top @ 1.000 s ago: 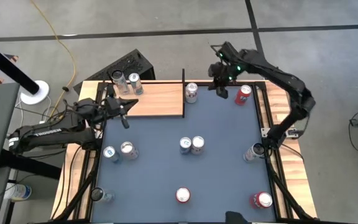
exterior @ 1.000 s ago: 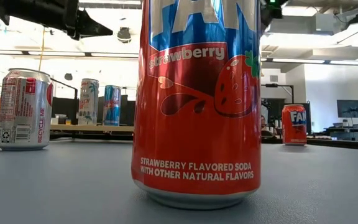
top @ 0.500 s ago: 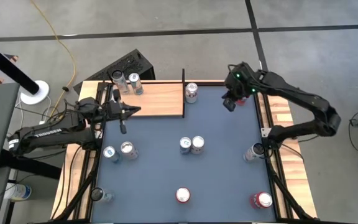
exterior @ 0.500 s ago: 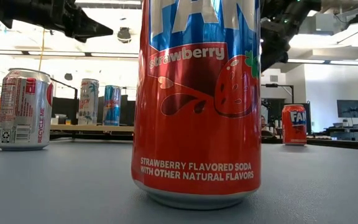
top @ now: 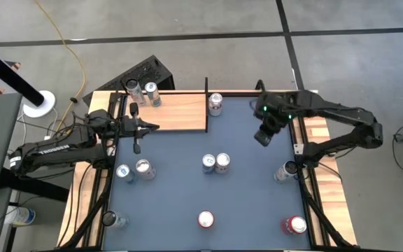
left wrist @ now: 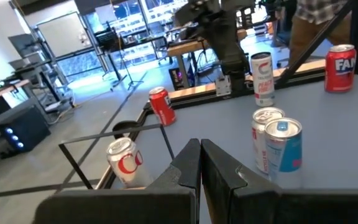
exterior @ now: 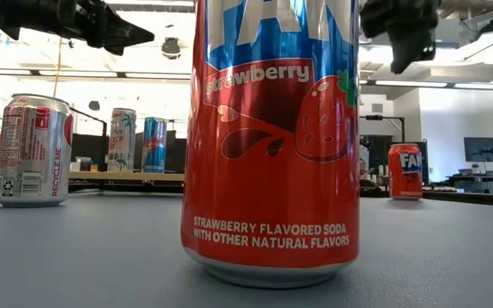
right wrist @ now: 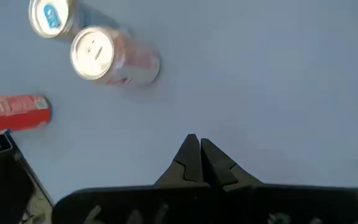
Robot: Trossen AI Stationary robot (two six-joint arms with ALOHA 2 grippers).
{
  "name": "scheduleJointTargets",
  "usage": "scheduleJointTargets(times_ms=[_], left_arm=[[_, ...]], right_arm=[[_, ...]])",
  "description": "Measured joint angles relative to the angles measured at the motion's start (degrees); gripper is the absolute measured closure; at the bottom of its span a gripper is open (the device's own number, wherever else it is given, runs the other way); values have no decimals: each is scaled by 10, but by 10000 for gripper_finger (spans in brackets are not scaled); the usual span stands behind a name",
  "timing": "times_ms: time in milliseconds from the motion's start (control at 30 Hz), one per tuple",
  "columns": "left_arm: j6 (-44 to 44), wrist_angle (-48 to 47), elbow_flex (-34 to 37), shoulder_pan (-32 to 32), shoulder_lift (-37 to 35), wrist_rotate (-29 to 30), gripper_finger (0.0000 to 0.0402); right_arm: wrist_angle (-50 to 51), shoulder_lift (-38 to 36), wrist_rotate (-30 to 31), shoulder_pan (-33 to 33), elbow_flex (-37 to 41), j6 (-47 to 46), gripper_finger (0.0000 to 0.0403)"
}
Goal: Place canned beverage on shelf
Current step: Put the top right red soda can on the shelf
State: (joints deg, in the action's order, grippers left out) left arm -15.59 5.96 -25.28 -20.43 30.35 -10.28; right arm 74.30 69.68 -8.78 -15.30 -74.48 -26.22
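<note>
Hovering empty with fingers pressed together over the far right tabletop, the right gripper [top: 262, 137] risks toppling the paired cans [top: 215, 163] mid-table unless it spreads first; the shelf [top: 173, 112] sits far left, the left gripper [top: 137, 145], likewise closed, beside it.

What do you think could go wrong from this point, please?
The right gripper hangs shut and empty above bare tabletop; unless it opens, it may topple a can rather than grasp it. The shelf already holds two cans at its far-left corner, and the left gripper hangs off its front edge, so a delivery there could collide.
</note>
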Motion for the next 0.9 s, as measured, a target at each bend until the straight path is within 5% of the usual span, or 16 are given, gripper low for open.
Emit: scheduleJointTargets(times_ms=[200,333,533,900], left_arm=[[0,5,0,0,0,4,401],[24,6,0,0,-19,70,401],[44,-30,-1,0,-96,58,401],[93,-11,62,0,-200,79,401]], right_arm=[[48,0,58,56,-11,-43,403],[14,0,59,46,-11,0,403],[-79,0,64,-20,-11,99,381],[-218,0,61,-175,46,234,260]])
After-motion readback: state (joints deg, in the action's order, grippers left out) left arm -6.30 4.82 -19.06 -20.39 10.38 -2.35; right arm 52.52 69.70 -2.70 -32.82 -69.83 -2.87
